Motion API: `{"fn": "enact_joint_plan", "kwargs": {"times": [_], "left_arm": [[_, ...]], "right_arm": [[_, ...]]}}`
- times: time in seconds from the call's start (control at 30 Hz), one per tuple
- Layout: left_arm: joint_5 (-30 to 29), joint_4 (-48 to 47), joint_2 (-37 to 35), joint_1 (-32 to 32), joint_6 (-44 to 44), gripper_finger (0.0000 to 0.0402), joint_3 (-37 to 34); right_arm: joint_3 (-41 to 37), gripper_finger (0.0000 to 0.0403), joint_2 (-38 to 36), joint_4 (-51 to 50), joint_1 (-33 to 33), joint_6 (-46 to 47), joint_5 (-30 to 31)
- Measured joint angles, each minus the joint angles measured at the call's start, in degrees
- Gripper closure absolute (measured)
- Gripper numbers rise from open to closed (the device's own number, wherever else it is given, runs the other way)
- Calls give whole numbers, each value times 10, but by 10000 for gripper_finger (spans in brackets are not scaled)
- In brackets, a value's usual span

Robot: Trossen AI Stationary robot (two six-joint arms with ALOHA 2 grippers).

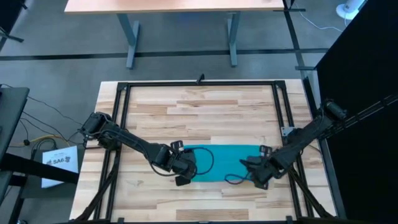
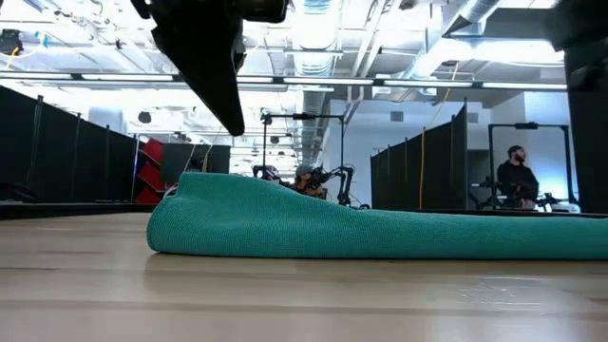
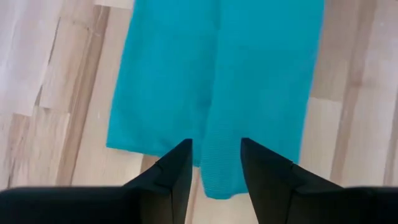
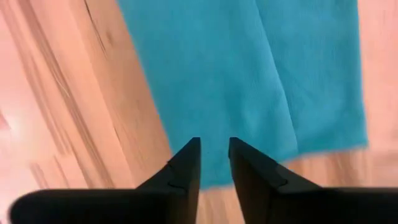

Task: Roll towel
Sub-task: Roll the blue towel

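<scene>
The teal towel (image 1: 225,162) lies on the wooden table near its front edge as a long band with a lengthwise fold. In the low view the towel (image 2: 361,228) bulges thicker at one end and flattens toward the other. My left gripper (image 1: 185,175) hovers open above the towel's left end. In its wrist view that gripper (image 3: 216,143) has the fold line showing through the gap. My right gripper (image 1: 254,174) hovers above the towel's right end. Its own wrist view shows it (image 4: 214,140) open by a narrow gap, with cloth and wood below.
Black frame rails (image 1: 199,84) run around the tabletop. Bare wood (image 1: 205,112) fills the far half of the table. A desk (image 1: 180,6) stands beyond the far edge. In the room behind, a person (image 2: 516,176) stands among dark partitions.
</scene>
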Motion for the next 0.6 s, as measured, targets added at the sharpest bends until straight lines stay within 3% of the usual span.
{"fn": "enact_joint_plan", "kwargs": {"times": [0.17, 0.3, 0.47, 0.6], "left_arm": [[1, 0, 0, 20, -6, 266, 0], [1, -1, 0, 32, -8, 256, 0], [1, -35, 0, 42, 8, 253, 0], [1, -87, 0, 47, 39, 253, 0]], "right_arm": [[-17, 267, -1, -54, 51, 43, 43], [-65, 233, 0, -49, 42, 89, 14], [-92, 224, -7, -37, 25, 122, -5], [-92, 234, -61, -15, 5, 112, -11]]}}
